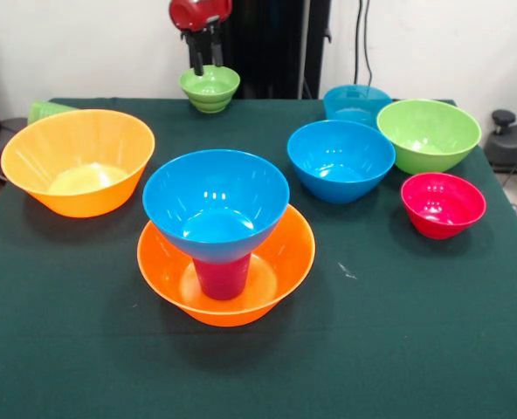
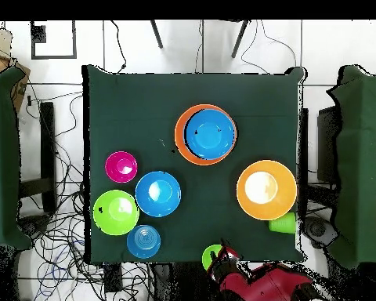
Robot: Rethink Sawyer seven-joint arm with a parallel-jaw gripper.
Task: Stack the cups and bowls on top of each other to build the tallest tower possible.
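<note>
The tower stands at the table's middle: an orange bowl point(image 1: 276, 262) holds a purple-magenta cup point(image 1: 222, 278), and a blue bowl point(image 1: 216, 196) rests on the cup. It also shows in the overhead view point(image 2: 207, 135). My gripper point(image 1: 208, 68) is open at the table's far edge, its tips just above the far rim of a small lime green bowl point(image 1: 210, 90), also seen from overhead point(image 2: 211, 255). A second orange bowl point(image 1: 78, 161) stands at the left, with the light green cup point(image 1: 44, 110) lying behind it.
At the right stand a blue bowl point(image 1: 341, 160), a teal-blue bowl point(image 1: 356, 102), a larger lime green bowl point(image 1: 429, 133) and a small red-pink bowl point(image 1: 443, 204). Dark green cloth point(image 1: 398, 349) covers the table. Cables lie on the floor around it.
</note>
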